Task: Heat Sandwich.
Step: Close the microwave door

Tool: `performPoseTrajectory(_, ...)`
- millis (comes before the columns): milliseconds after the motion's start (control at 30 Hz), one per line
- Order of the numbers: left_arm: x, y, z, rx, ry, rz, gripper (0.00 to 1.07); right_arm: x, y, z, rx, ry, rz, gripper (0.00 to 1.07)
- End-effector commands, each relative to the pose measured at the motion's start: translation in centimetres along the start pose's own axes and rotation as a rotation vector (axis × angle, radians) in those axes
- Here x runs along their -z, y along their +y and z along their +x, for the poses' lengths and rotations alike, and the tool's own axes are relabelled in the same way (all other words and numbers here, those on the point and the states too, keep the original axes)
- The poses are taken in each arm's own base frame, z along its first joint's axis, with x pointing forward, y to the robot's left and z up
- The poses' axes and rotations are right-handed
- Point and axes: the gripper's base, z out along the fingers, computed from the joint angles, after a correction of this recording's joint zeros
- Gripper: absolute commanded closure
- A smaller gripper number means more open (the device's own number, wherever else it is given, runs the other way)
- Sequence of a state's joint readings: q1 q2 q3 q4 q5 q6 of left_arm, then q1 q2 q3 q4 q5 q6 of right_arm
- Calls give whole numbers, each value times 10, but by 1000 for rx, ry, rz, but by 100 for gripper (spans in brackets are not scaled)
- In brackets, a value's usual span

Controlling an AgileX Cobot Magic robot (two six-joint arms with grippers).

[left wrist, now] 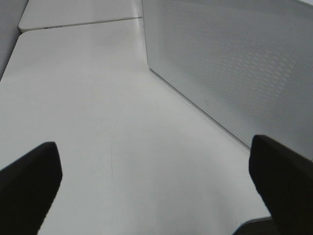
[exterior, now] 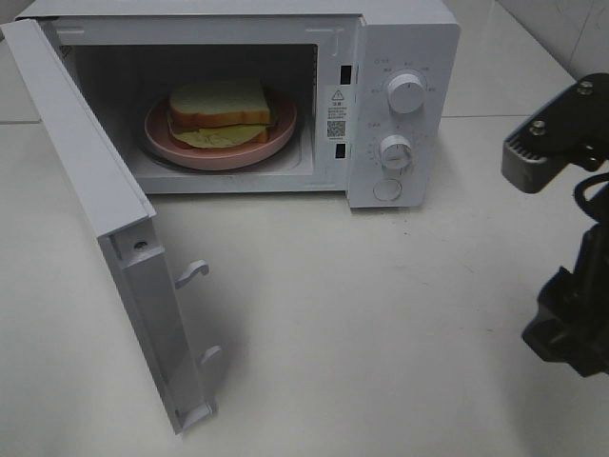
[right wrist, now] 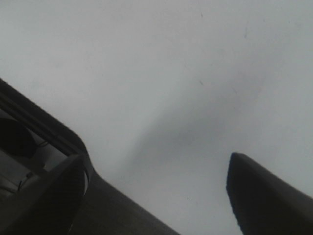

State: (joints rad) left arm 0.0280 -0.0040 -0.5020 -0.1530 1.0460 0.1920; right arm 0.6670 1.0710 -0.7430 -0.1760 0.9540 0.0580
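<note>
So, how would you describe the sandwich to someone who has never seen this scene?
Find the white microwave at the back of the table, its door swung open to the left. Inside its cavity lies a round pink plate, and the sandwich sits on it. It is the only food there: two white bread slices with brown crust and pale yellow-green filling.

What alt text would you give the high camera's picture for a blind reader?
A white microwave stands on a white table with its door wide open; inside, a sandwich sits on a round pink plate. Part of a dark robot arm shows at the right edge, apart from the microwave.
</note>
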Motion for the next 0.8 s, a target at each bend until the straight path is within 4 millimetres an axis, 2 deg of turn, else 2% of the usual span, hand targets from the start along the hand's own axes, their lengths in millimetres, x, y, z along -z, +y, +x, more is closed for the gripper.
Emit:
performPoseTrajectory(33,3,-1,2,-5,-35,3,5,6,-1,9,-34,34,-4,31)
performPoseTrajectory(233,3,-1,2,-5,-35,3,5,22,-1,29,-65,64,-15,31)
performPoseTrajectory(367,3,-1,2,-5,-35,3,5,31,-2,36,-76,19,-19,31)
performPoseTrajectory(500,3,-1,2,-5,-35,3,5,42,-10,47,-161,-51,-17,31)
performPoseTrajectory(667,3,-1,2,-5,-35,3,5,43,-17,58,-229,-81,10,31)
performPoseTrajectory(800,3,-1,2,-5,-35,3,5,36,-22,87,-345,-123,59,31)
